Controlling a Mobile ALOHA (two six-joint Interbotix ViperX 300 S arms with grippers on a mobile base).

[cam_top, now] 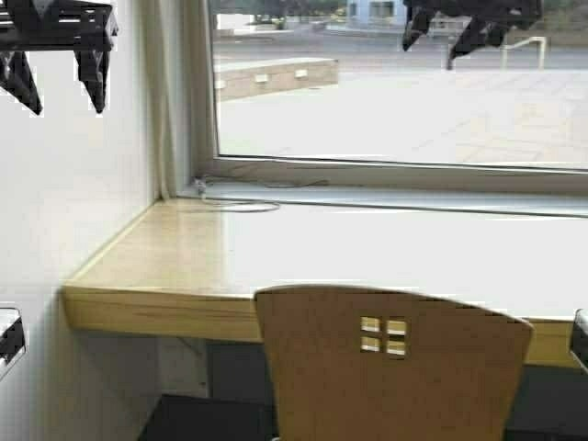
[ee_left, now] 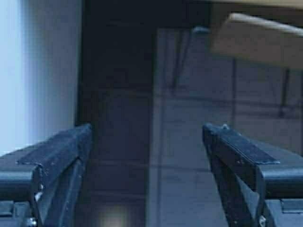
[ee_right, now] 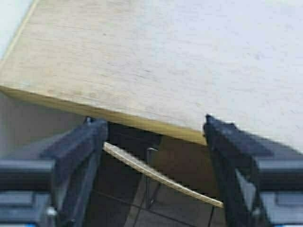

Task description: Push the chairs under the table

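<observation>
One tan plywood chair with small square cut-outs stands in front of the long table, its back at the wood front edge. My right gripper is open high above the chair back's curved top edge, well clear of it; the table top fills the view beyond. It shows at the upper right of the high view. My left gripper is open and empty, high at the left, facing the dark floor under the table, with the chair seat off to one side.
A white wall closes the table's left end. A large window runs behind the table, with a thin cable lying along the sill. Chrome chair legs stand on the dark tiled floor.
</observation>
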